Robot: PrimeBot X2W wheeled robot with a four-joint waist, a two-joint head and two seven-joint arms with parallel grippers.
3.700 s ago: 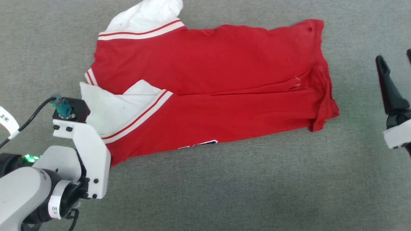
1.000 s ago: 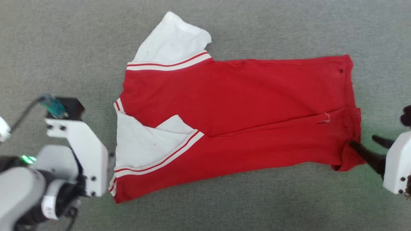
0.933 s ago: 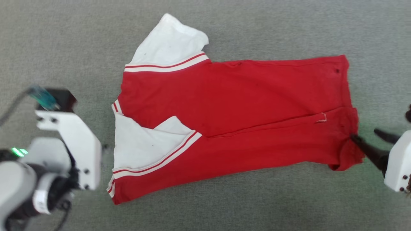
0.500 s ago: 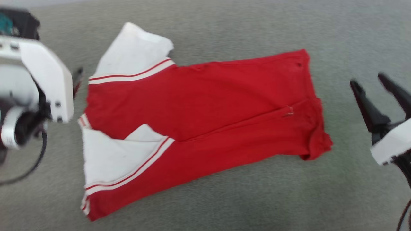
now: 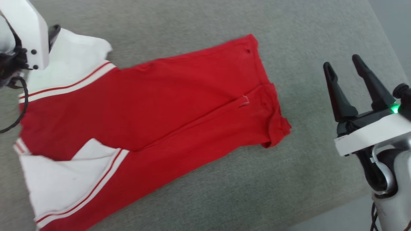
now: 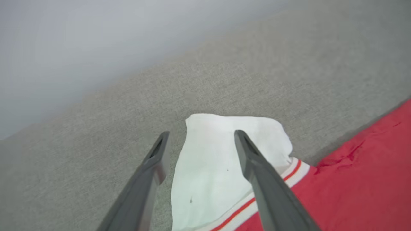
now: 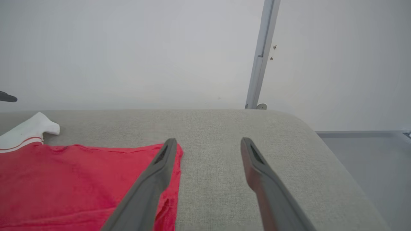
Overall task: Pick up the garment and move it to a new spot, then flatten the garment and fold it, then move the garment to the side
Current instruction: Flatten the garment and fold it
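Red jersey-style T-shirt with white short sleeves point(image 5: 154, 106): soft knit cloth, matt throughout, lightly creased, rumpled at its four o'clock corner. The sleeve cloth carries a few small dark specks; the red-white stripe trim lies flat and equally matt.

Grey upholstered surface point(image 5: 224, 192) beneath it: woven fabric, matt, with a fine rough grain.

Right gripper point(image 5: 341, 61), at three o'clock of the shirt: dark fingers, smooth, dull, plastic-looking. The white mount point(image 5: 369, 134) behind them is smooth with a faint sheen.

Left gripper point(image 6: 201, 132), at ten o'clock: same dark dull finish; its white bracket point(image 5: 29, 29) is smooth and hard-looking.

Pale wall point(image 7: 128, 48): smooth, matt. Pale grey upright post point(image 7: 261, 54): smooth, looks like painted metal.
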